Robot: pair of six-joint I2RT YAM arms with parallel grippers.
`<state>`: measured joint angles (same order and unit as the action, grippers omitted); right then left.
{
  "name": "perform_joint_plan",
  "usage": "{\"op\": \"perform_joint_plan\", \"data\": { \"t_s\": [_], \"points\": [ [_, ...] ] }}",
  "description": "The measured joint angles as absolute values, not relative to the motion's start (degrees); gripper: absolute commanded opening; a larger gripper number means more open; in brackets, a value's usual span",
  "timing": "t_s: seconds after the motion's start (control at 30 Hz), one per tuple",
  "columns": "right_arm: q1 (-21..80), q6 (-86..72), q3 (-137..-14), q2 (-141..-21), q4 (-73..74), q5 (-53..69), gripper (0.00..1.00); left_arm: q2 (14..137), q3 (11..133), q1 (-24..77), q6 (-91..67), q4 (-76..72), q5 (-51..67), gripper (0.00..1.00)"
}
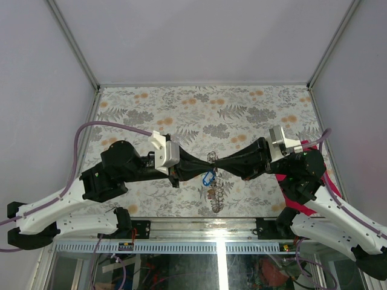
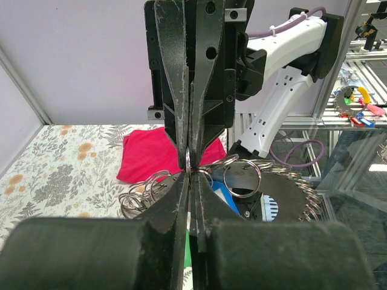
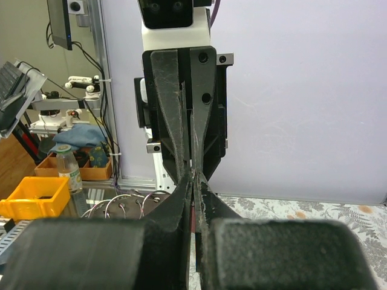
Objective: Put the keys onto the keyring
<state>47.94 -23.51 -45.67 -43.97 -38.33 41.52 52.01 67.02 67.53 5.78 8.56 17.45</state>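
Over the floral table (image 1: 151, 115) my two grippers meet tip to tip. The left gripper (image 1: 209, 163) and the right gripper (image 1: 217, 162) are both shut, pinching the thin silvery keyring (image 2: 188, 161) from opposite sides. In the left wrist view my left gripper (image 2: 191, 174) closes from below and the right gripper (image 2: 188, 165) from above, with the ring edge-on between them. A blue key (image 1: 208, 178) hangs under the meeting point, also visible as the blue key (image 2: 225, 194). The link chain (image 1: 217, 196) dangles below it. A green sliver (image 2: 187, 250) shows behind my left fingers.
A crimson cloth (image 2: 145, 154) lies on the table by the right arm's base. More loose silvery rings (image 2: 136, 193) bunch beside the tips. A dark round piece rimmed with rings (image 2: 290, 193) hangs to the right. The table's front rail (image 1: 199, 222) runs just below the hanging chain.
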Motion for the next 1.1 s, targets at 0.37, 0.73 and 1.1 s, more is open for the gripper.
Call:
{"op": "perform_joint_plan", "data": {
  "t_s": [0.37,0.73,1.1],
  "points": [
    [47.94,-18.22,-45.67,-41.95,-31.00,40.99,0.09,52.56,67.85,67.53,5.17,12.49,16.47,0.00],
    [47.94,-10.13,-46.13,-37.67,-18.87,36.60,0.28,58.89,80.73,67.53,5.17,31.66,12.88,0.00],
    [47.94,-3.66,-47.55,-36.23,-6.98,31.90,0.32,69.32,90.61,67.51,4.19,52.36,6.94,0.00]
  ]
}}
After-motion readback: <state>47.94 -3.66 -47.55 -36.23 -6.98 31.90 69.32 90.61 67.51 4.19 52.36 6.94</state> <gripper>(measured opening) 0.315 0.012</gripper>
